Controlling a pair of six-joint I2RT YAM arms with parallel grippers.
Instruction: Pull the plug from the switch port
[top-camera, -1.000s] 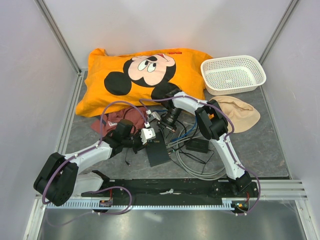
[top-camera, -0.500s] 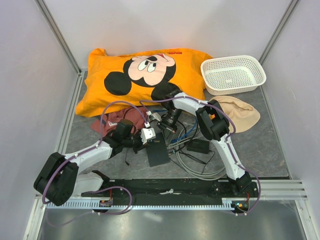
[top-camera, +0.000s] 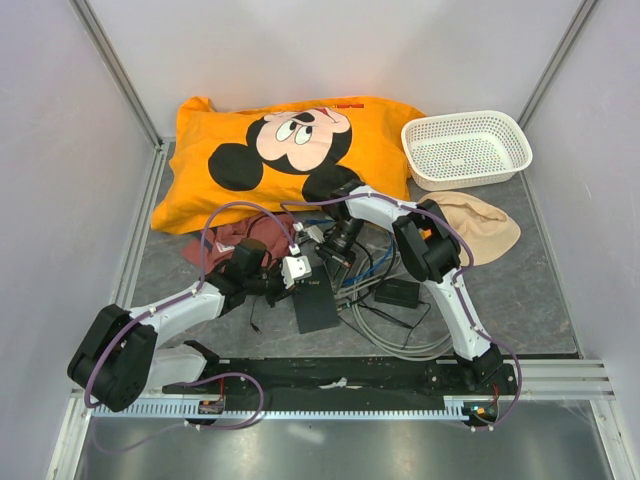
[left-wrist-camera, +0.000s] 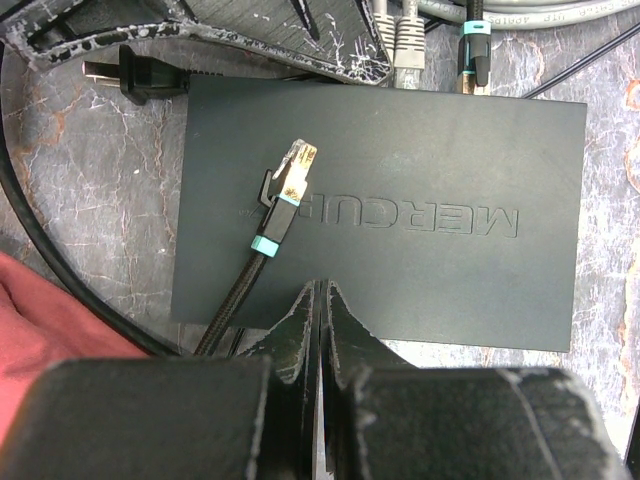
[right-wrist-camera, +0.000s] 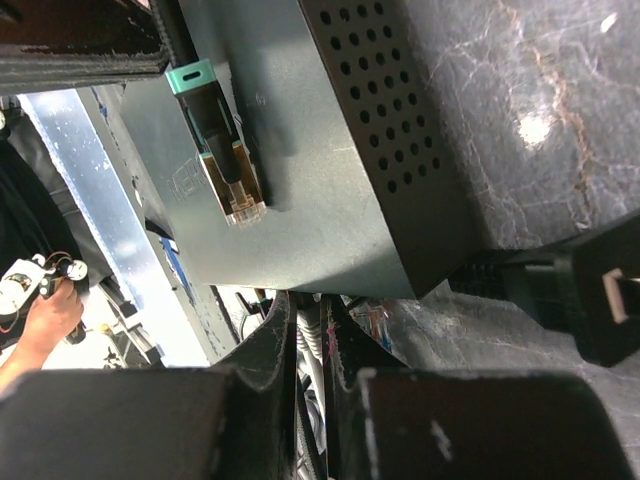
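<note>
The switch (top-camera: 316, 305) is a flat dark grey box; it fills the left wrist view (left-wrist-camera: 400, 200) and shows in the right wrist view (right-wrist-camera: 300, 200). A loose teal-ringed plug (left-wrist-camera: 290, 175) lies on its top, also in the right wrist view (right-wrist-camera: 232, 185). Grey plugs (left-wrist-camera: 405, 45) and a teal one sit in the ports on the far edge. My left gripper (left-wrist-camera: 320, 295) is shut and empty at the switch's near edge (top-camera: 305, 283). My right gripper (right-wrist-camera: 312, 320) is at the port side (top-camera: 332, 250), shut on something thin.
A black adapter brick (top-camera: 397, 291) and coiled cables (top-camera: 390, 335) lie right of the switch. A black power plug (right-wrist-camera: 590, 300) lies beside it. An orange pillow (top-camera: 290, 150), a white basket (top-camera: 465, 150), a beige cloth (top-camera: 480, 225) and a red cloth (top-camera: 235, 240) are behind.
My right gripper has shifted very slightly to the right at the port side. The left arm and the switch have not visibly moved.
</note>
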